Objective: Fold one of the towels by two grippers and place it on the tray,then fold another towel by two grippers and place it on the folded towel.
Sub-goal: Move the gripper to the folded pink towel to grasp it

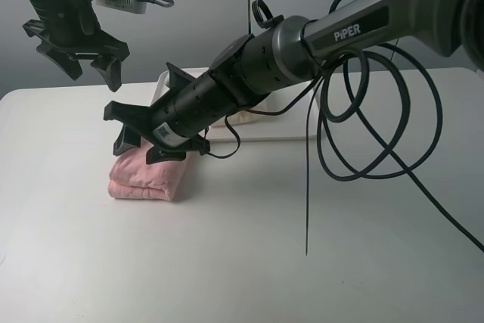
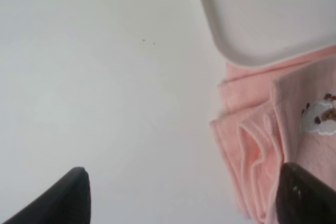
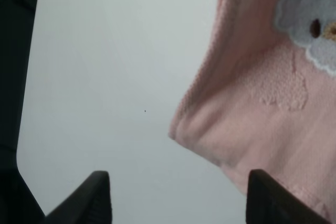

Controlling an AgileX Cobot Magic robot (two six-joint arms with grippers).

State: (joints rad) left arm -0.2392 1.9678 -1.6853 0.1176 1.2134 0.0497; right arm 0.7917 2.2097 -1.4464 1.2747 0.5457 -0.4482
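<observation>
One tray (image 1: 265,132), cream towel (image 1: 240,119) inside

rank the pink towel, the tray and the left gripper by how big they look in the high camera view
1. Tray, though the right arm hides most of it.
2. Pink towel and left gripper look alike; unranked.

A plain white bench (image 1: 249,262) fills the lower scene. Behind it stands a pale grey wall (image 1: 204,13). A few tiny dark specks (image 2: 148,41) mark the bench top.
</observation>
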